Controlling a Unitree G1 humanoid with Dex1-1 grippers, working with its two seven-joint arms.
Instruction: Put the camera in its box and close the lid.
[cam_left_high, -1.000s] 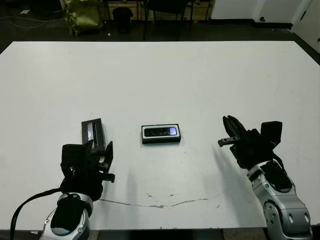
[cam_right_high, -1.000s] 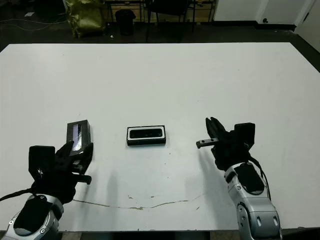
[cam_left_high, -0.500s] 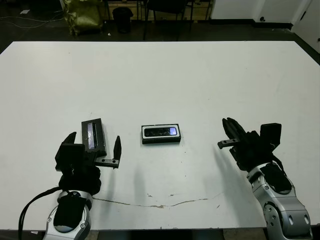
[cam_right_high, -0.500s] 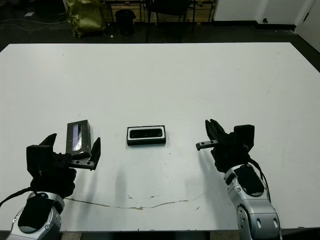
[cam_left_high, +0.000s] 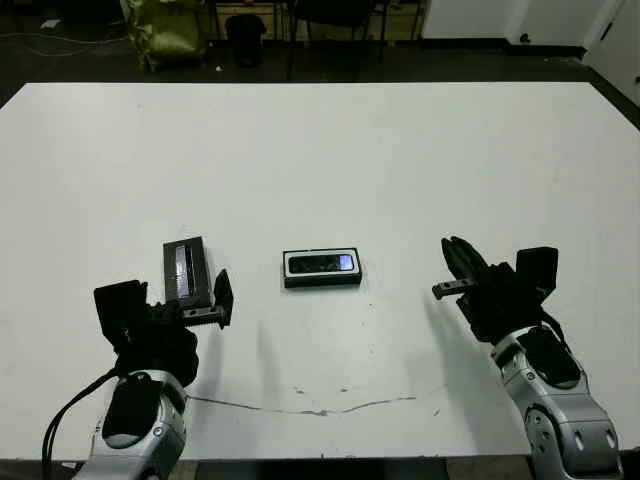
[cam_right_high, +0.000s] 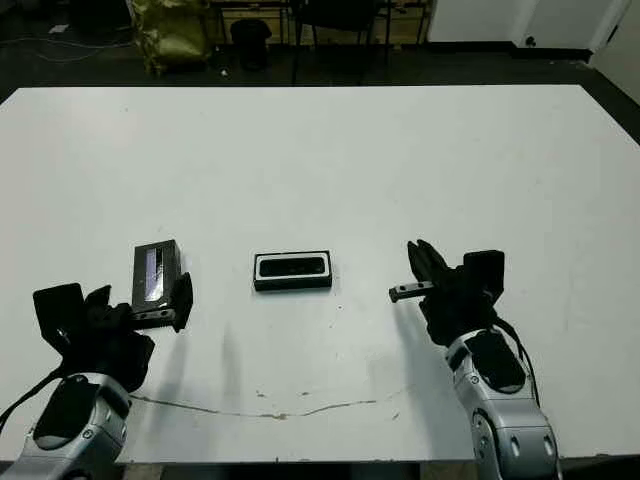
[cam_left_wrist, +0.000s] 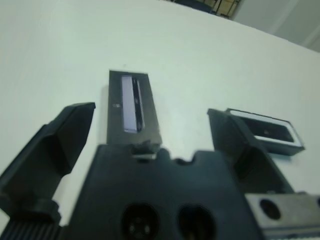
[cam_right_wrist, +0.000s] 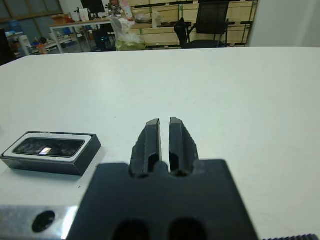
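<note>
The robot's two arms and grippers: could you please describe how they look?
Both forearms are rounded silver-grey shells with black insets, ending in blocky black gripper bodies. The left gripper and right gripper each carry two black, tapered fingers. A black cable loops from the left forearm. A small silver bracket shows on each gripper.

My head's two eyes look down over the whole bench (cam_left_high: 320, 140); both wrist cameras sit low, sharing the box (cam_right_wrist: 50, 152).
</note>
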